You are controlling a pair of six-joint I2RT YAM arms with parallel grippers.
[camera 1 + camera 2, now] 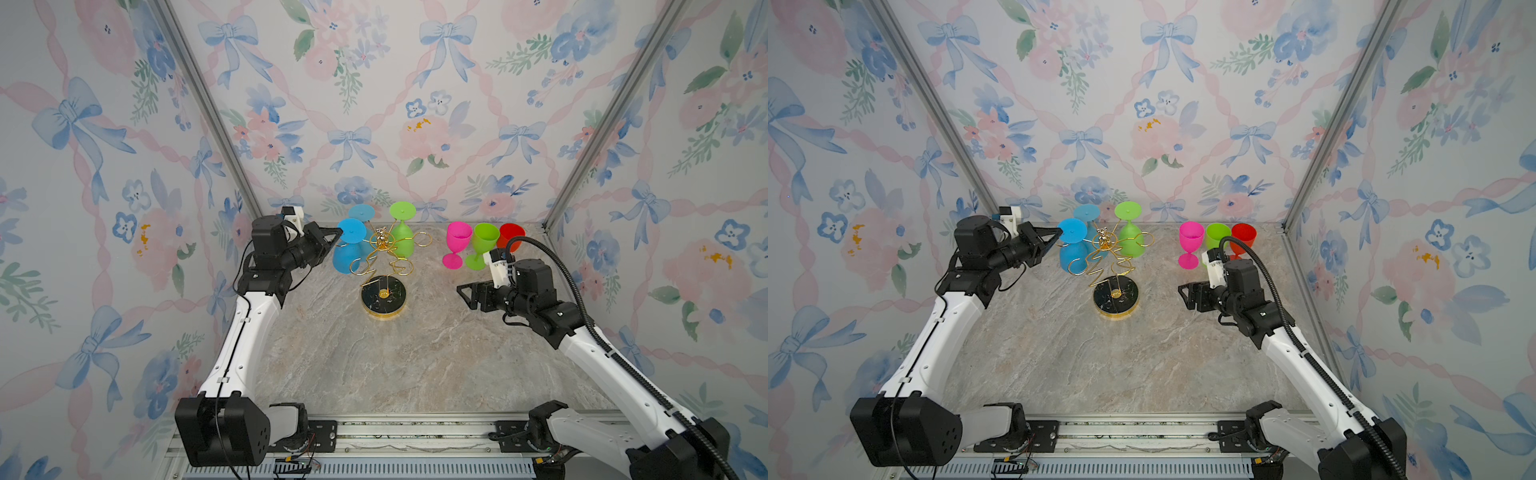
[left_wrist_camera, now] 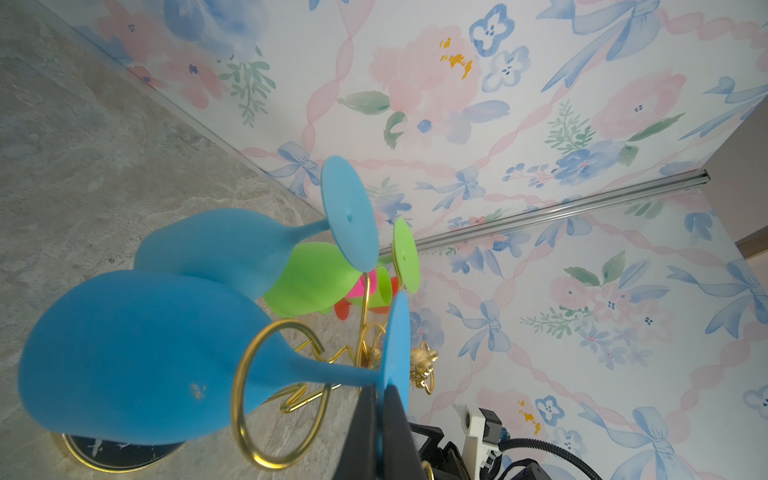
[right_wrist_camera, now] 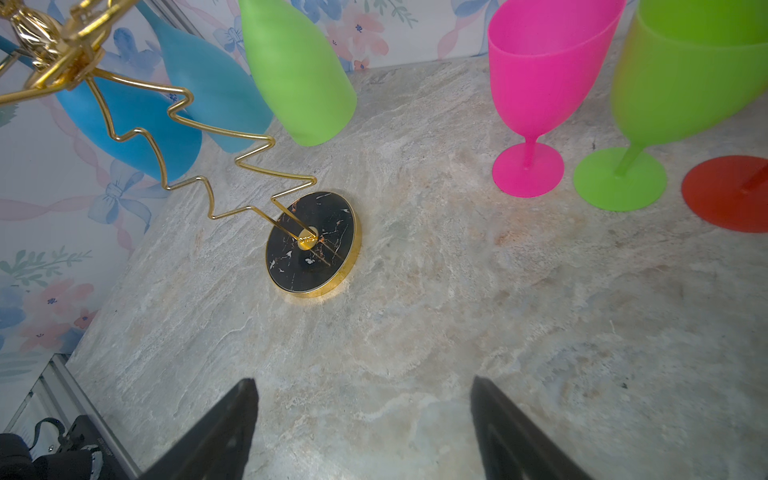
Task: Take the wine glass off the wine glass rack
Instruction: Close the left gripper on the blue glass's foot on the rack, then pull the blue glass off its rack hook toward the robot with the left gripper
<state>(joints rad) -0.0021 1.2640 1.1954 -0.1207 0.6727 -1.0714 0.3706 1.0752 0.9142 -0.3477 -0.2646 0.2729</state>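
From above, in both top views: rack [image 1: 383, 297] [image 1: 1116, 297] upright on the worktop [image 1: 415, 365], toward the back, a little left of middle. Blue wine glass [image 1: 347, 259] [image 1: 1073, 257] hanging upside down at the rack's left side, bowl down, round foot on top. Left jaws level with that foot, tips right at its left rim, clenched on it. Behind, on the same rack, a second blue glass [image 1: 361, 212] and a hanging green glass [image 1: 403, 245], both foot up. Off to the right, well apart from the rack, a pink glass [image 1: 457, 243], a standing green glass [image 1: 484, 245] and a red glass [image 1: 512, 235], upright in a row. Right jaws well above bare worktop, right of the rack's base and in front of that row, touching nothing.

From the left wrist: wine glass [image 2: 137, 353] large and close, stem running from the bowl to the thin foot. Edge of the foot pinched between the left jaws, a sliver of blue showing between the two black tips. Black base of the rack [image 2: 124, 453] beyond the bowl. Gold loop crossing the stem; cannot tell whether the stem sits inside it.

From the right wrist: right jaws spread wide, released, only bare worktop between them. Rack [image 3: 311, 245] ahead, zigzag wire rising from its black base. Wine glass [image 3: 137, 108] hanging beyond that wire, well apart from these jaws. Feet of the pink, green and red glasses flat on the worktop to one side.
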